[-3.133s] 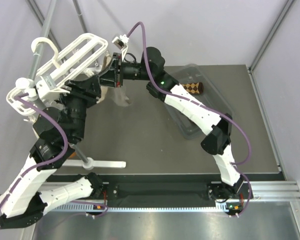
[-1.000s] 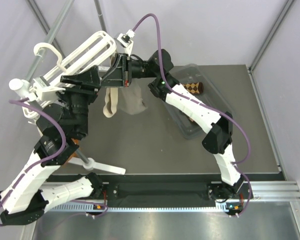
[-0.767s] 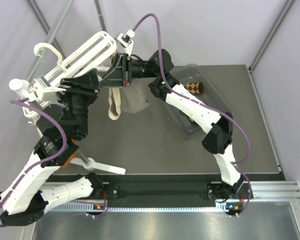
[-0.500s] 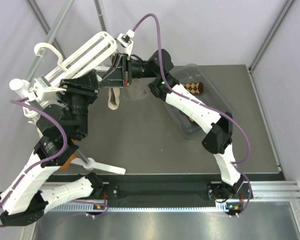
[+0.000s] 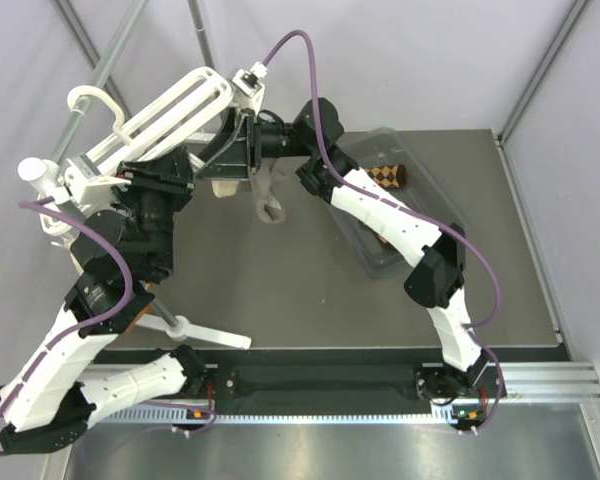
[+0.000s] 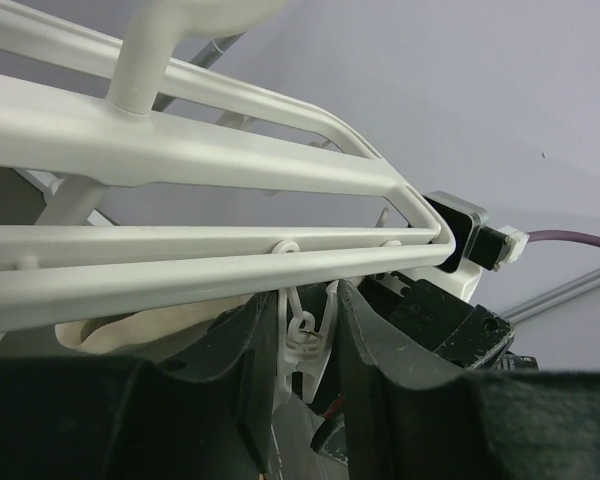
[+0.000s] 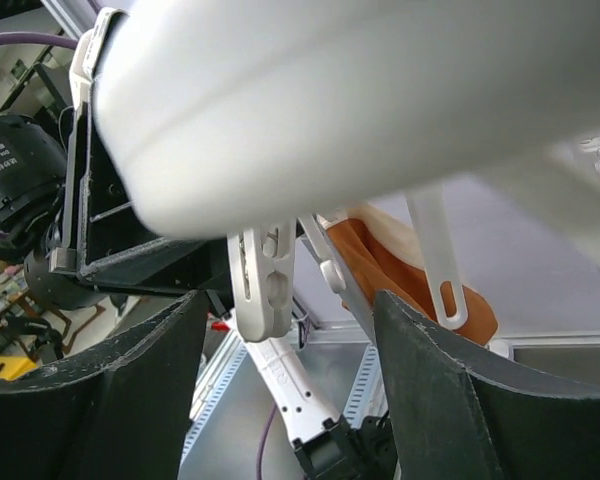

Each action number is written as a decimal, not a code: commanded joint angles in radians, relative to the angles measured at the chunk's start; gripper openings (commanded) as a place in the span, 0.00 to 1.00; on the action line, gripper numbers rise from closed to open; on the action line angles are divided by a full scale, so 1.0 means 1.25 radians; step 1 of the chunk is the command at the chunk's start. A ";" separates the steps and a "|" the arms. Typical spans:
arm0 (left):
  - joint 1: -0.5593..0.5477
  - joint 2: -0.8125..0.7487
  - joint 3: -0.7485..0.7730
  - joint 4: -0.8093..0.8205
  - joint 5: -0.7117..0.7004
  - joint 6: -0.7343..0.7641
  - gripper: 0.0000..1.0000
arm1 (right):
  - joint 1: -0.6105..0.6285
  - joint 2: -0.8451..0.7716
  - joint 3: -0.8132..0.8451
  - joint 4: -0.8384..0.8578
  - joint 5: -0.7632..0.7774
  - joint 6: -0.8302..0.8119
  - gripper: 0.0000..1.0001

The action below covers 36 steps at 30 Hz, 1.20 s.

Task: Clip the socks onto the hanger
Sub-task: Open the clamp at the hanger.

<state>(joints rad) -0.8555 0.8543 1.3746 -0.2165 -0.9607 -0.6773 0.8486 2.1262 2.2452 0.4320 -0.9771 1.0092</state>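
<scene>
From the left wrist, the hanger [image 6: 180, 150] fills the top of the view. Its white bars run across, and a small clip [image 6: 302, 345] dangles from the lowest one. The left claw [image 6: 305, 320] has its two dark fingers tight on either side of that clip and seems to be pinching it. A fold of cream cloth [image 6: 130, 330] sits just left of the fingers, under the bar. From the right wrist, the right claw [image 7: 290, 320] stands wide open and holds nothing. A second clip [image 7: 263, 280] and an orange sock [image 7: 400, 265] hang in the gap between its fingers. From above, the hanger hangs off a grey pole [image 5: 115, 50] over the far left corner of the table [image 5: 280, 290], and both claws meet beneath it. A grey sock [image 5: 270, 200] droops below them. A patterned sock [image 5: 385, 177] lies in a clear bin [image 5: 450, 215] towards the far right corner, well apart from the hanger. I cannot make out its partner with any certainty. The risks are at the hanger. If no clip truly bites the grey sock, it will probably drop to the table once the pinch lets go. The open right fingers are threaded among hanging clips, so a careless pull back could snag one, swing the frame or tug the clipped cloth loose.
</scene>
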 commanded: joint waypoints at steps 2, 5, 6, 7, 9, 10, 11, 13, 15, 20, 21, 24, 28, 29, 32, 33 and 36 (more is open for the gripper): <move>-0.002 -0.018 0.023 0.017 0.025 0.012 0.00 | 0.000 0.004 0.071 0.015 0.022 -0.004 0.68; -0.002 -0.021 0.021 0.025 0.041 0.019 0.00 | 0.003 0.022 0.086 0.032 0.028 0.017 0.66; 0.000 -0.021 0.019 0.028 0.047 0.020 0.00 | 0.006 0.026 0.085 0.042 0.031 0.023 0.65; -0.002 -0.022 0.017 0.030 0.049 0.022 0.00 | 0.007 0.028 0.085 0.049 0.032 0.031 0.63; 0.000 -0.026 0.010 0.036 0.059 0.023 0.00 | 0.013 0.031 0.090 0.059 0.033 0.038 0.61; 0.000 -0.026 0.006 0.045 0.064 0.023 0.00 | 0.016 0.032 0.091 0.059 0.033 0.037 0.59; -0.002 -0.027 0.002 0.049 0.073 0.022 0.00 | 0.018 0.031 0.090 0.059 0.033 0.036 0.58; 0.000 -0.026 -0.001 0.050 0.075 0.017 0.00 | 0.021 0.032 0.091 0.061 0.034 0.036 0.56; 0.000 -0.026 -0.006 0.057 0.079 0.017 0.00 | 0.024 0.032 0.090 0.067 0.032 0.038 0.54; 0.000 -0.023 -0.011 0.060 0.085 0.015 0.00 | 0.027 0.029 0.075 0.085 0.034 0.048 0.39; -0.002 -0.024 -0.014 0.060 0.084 0.015 0.00 | 0.028 0.027 0.073 0.090 0.038 0.050 0.35; 0.000 -0.032 -0.019 0.055 0.076 0.010 0.00 | 0.027 0.025 0.063 0.115 0.049 0.063 0.16; -0.002 -0.038 -0.015 0.044 0.065 0.001 0.00 | 0.030 0.026 0.061 0.121 0.059 0.063 0.00; 0.000 -0.038 -0.015 0.037 0.059 -0.003 0.04 | 0.030 0.026 0.058 0.119 0.060 0.063 0.00; -0.002 -0.037 0.003 0.006 0.045 -0.012 0.30 | 0.030 0.024 0.053 0.117 0.063 0.059 0.00; 0.000 -0.036 0.005 -0.003 0.042 -0.013 0.34 | 0.032 0.023 0.053 0.115 0.063 0.058 0.00; -0.002 -0.038 0.007 -0.016 0.037 -0.021 0.42 | 0.030 0.023 0.053 0.096 0.067 0.046 0.00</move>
<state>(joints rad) -0.8509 0.8139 1.3594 -0.2131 -0.9215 -0.6788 0.8780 2.1635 2.3104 0.5098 -0.9432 1.0737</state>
